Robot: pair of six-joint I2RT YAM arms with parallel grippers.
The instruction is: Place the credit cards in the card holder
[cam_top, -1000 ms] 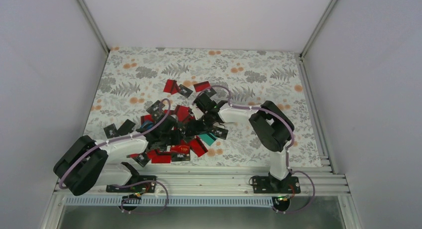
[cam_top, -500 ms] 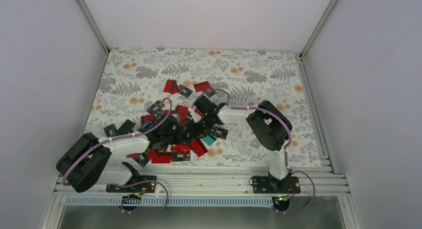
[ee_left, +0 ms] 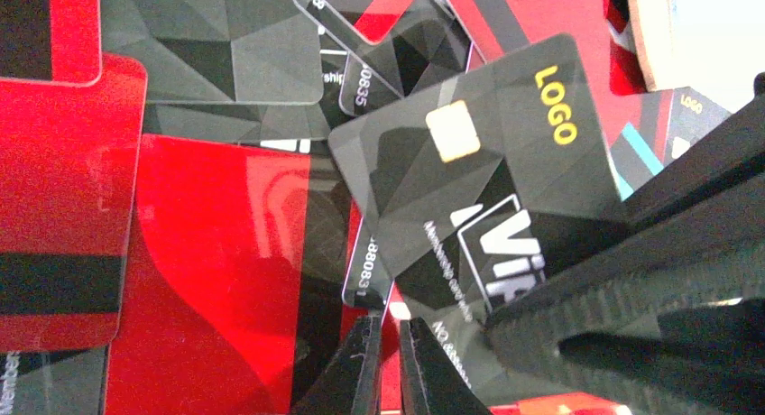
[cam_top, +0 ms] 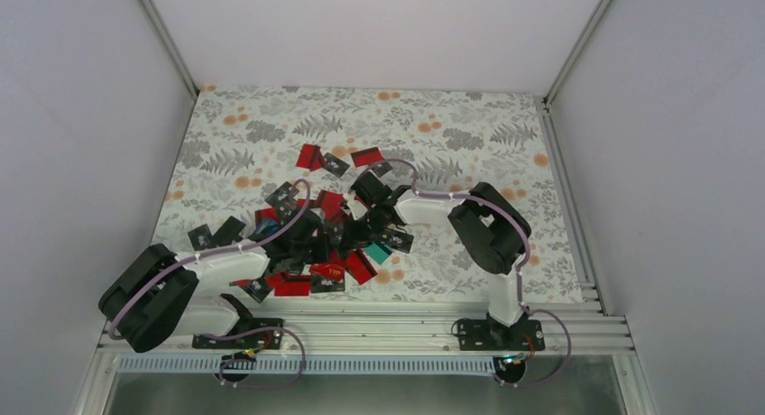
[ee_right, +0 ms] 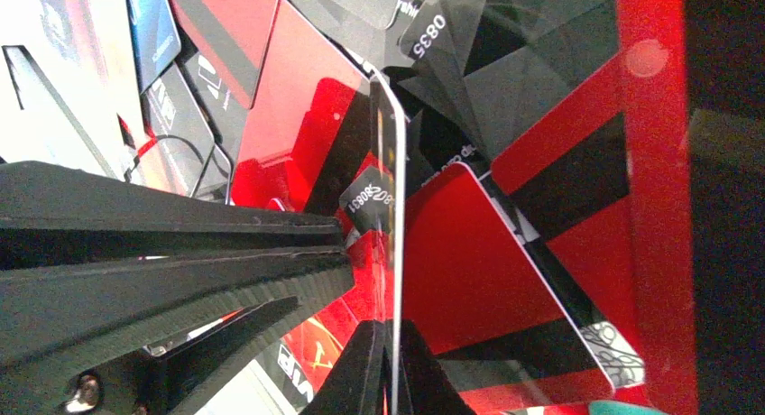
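The right hand (ee_right: 383,361) has just pinched shut on one credit card (ee_right: 390,207), edge-on amid the credit cards (cam_top: 311,253) heaped on the counter (cam_top: 469,126) toward its near edge, so sleeving it likely comes next; the left hand (ee_left: 390,365) is narrow, near the tan card holder (ee_left: 651,36).

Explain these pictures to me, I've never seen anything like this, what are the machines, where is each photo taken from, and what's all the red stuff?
These are two robot arms bolted at the near edge of a floral-covered table. The wide picture comes from a camera above and behind them: left arm, right arm. The two close-ups come from cameras on their wrists. The red and black pieces are credit cards, heaped where both arms reach. The right gripper is shut on one card, seen edge-on. The left gripper is shut too; whether it pinches anything is unclear.
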